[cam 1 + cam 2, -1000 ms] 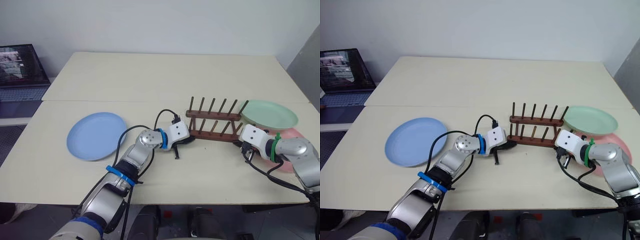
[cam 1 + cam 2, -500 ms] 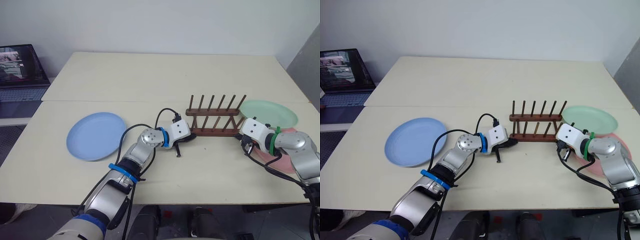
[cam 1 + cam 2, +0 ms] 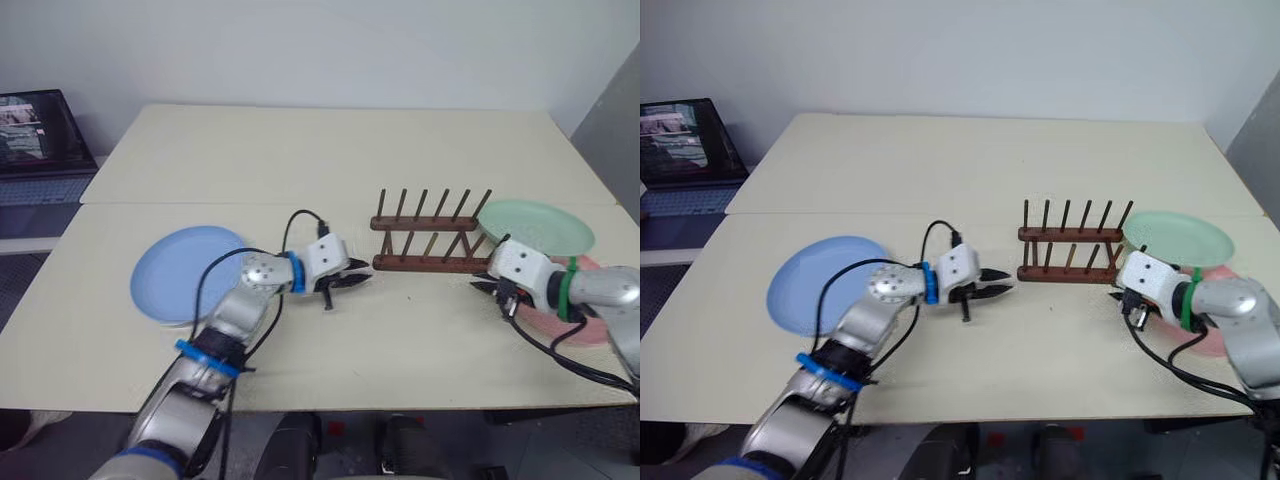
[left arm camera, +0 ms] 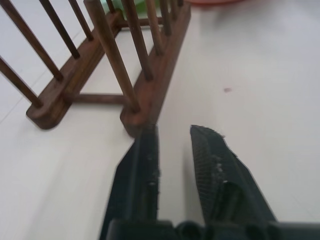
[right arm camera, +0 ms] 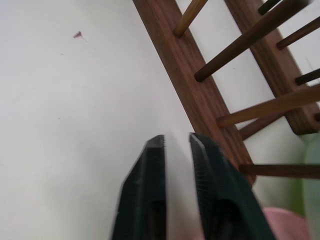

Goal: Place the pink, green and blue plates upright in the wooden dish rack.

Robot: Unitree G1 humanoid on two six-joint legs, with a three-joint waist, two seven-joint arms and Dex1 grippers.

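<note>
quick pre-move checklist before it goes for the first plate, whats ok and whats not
1. Dark brown wooden dish rack standing flat on the table, pegs up, slots free: ok.
2. Left hand slightly open, holding nothing: ok.
3. Right hand slightly open, holding nothing: ok.
4. Round blue plate lying flat, partly behind the left arm: ok.
5. Round green plate overlapping the pink plate: not ok.
6. Any plate racked: not ok.
</note>
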